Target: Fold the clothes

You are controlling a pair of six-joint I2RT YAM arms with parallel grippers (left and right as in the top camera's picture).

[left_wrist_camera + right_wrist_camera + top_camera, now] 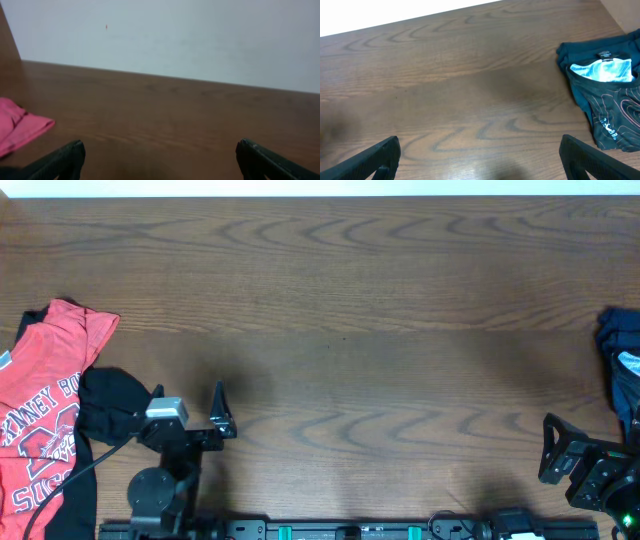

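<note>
Lying apart, red T-shirt (45, 415) left, dark jersey (607, 95) right, both arms' fingers (60, 160) spread, empty.

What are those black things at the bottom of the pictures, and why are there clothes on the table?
Those black things are two robot arms. One picture looks down from above; the other two come from little cameras on each arm's wrist, so you see its own fingers. The left hand and the right hand are both open and hold nothing. On the wooden table lie a red T-shirt with white letters by the left arm, and a folded dark jersey with thin wavy lines by the right arm. The robot is meant to fold the clothes.
</note>
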